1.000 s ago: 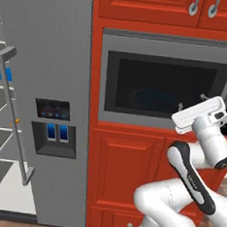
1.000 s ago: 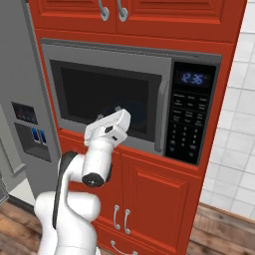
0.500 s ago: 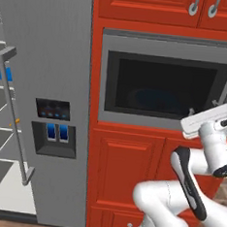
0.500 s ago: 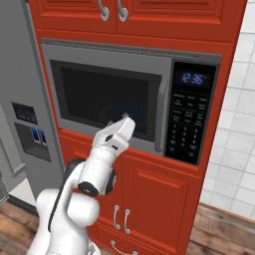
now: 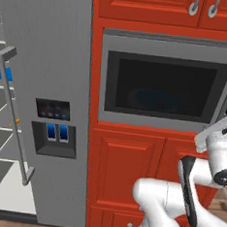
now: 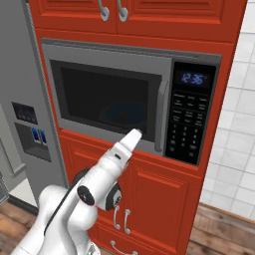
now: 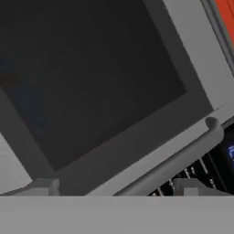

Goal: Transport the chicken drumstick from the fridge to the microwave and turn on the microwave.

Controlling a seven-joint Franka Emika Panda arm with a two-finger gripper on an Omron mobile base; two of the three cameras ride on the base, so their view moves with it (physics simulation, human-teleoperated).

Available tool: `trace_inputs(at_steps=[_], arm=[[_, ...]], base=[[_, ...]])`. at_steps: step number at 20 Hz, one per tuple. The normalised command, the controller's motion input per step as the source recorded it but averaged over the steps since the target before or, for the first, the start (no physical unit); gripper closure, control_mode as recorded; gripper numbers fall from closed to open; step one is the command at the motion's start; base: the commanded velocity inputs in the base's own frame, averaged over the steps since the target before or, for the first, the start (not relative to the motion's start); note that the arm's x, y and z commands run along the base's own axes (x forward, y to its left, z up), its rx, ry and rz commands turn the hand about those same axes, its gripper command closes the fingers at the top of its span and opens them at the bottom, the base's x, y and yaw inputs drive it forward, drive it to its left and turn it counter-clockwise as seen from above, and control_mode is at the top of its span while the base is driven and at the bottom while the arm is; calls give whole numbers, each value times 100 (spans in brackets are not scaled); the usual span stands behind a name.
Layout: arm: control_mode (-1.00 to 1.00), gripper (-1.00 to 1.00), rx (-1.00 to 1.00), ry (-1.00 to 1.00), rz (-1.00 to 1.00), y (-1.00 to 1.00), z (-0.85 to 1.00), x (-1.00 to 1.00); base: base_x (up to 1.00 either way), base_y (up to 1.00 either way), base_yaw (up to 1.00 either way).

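Observation:
The microwave (image 5: 162, 83) (image 6: 114, 99) is built into red cabinets, its dark glass door closed. My gripper (image 6: 134, 134) is open and holds nothing; it points at the door's lower edge, just left of the curved grey handle (image 6: 161, 117). In the hand view the gripper (image 7: 119, 187) faces the glass window (image 7: 82, 77), the handle (image 7: 178, 160) and the keypad (image 7: 208, 171), with its fingertips (image 7: 43, 186) wide apart. The fridge (image 5: 45, 80) stands left of the microwave, with white shelves showing at its far left. The chicken drumstick is out of view.
A faint round blue plate (image 6: 124, 112) shows through the microwave glass. Red cabinet doors (image 5: 124, 175) sit below and above the microwave. The fridge's long bar handle (image 5: 15, 116) juts out at the left. A white tiled wall (image 6: 234, 124) lies to the right.
The arm has swung lower and to the right across the microwave door, toward its handle side. The gripper has stayed open.

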Motion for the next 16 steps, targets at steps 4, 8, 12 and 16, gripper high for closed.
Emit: trace_inputs(at_steps=[4,8,12,16], arm=[[-100,-100,-5,32,2,-66,1,-100],[-100,-100,-1,13,3,-57,0,-100],[-100,-100,0,0,10,-35,4,-100],[-100,-100,0,1,22,-33,37,-100]], base=[[0,0,0],[0,0,0],[0,0,0],[0,0,0]])
